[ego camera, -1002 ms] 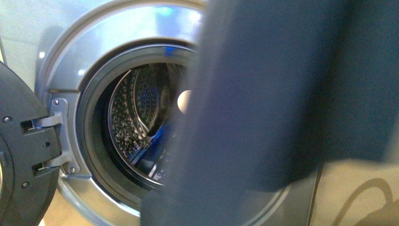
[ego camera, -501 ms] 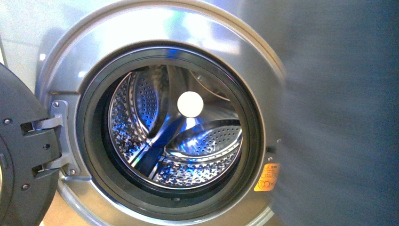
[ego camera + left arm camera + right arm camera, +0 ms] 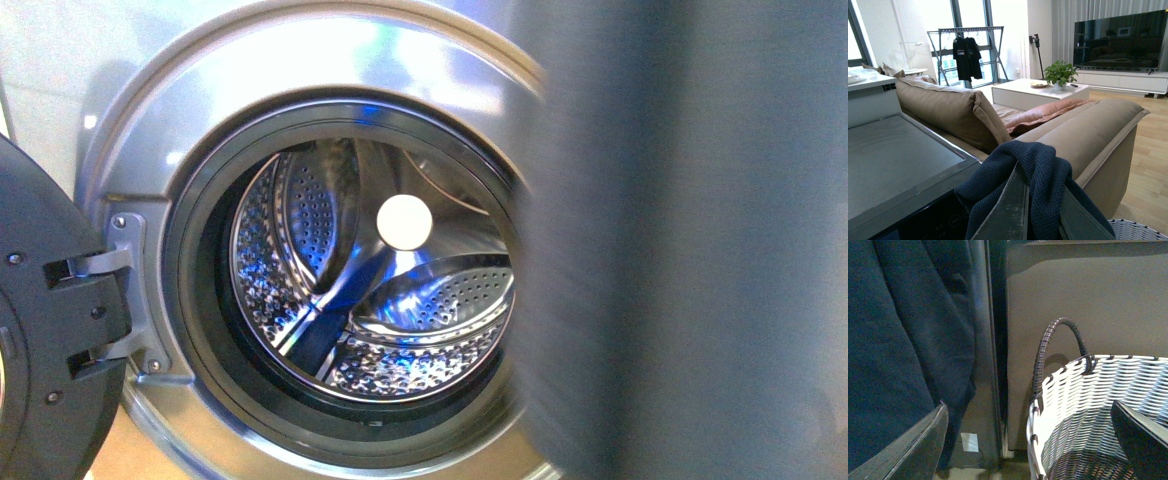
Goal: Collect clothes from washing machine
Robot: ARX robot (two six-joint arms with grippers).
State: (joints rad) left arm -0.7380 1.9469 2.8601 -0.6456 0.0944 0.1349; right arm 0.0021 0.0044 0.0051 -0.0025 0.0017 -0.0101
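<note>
The washing machine [image 3: 300,60] fills the front view, its round door [image 3: 40,330] swung open at the left and its perforated steel drum [image 3: 400,300] showing no fabric. The dark navy clothes [image 3: 700,250] hang blurred across the right of that view. In the left wrist view my left gripper [image 3: 1040,210] is shut on the clothes [image 3: 1043,165], held up beside the machine's black top panel [image 3: 893,155]. In the right wrist view my right gripper [image 3: 1033,440] is open and empty, with the clothes [image 3: 893,340] hanging beside one finger [image 3: 918,445].
A grey-and-white woven basket [image 3: 1083,400] with a dark handle [image 3: 1048,345] stands under the right gripper, next to the machine's side; its rim also shows in the left wrist view [image 3: 1140,231]. A beige sofa [image 3: 1088,135] stands close behind the basket.
The hanging clothes swung from covering the drum opening off to the right, then drifted back a little to the left. The drum opening is now uncovered.
</note>
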